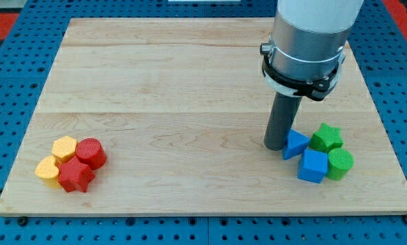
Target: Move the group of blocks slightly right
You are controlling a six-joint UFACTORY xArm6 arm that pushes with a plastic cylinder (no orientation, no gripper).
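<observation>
One wooden board (190, 82) on blue pegboard (13, 61); my tip (275, 146) beside blue triangular block (295, 143).

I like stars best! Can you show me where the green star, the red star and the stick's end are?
green star (326, 137), camera view, on its top face.
red star (75, 175), camera view, on its top face.
my tip (274, 146), camera view, the rod's very end, beside the blue triangle block (295, 144).

four-block cluster (73, 163) board's lower left, another (319, 153) lower right
</observation>
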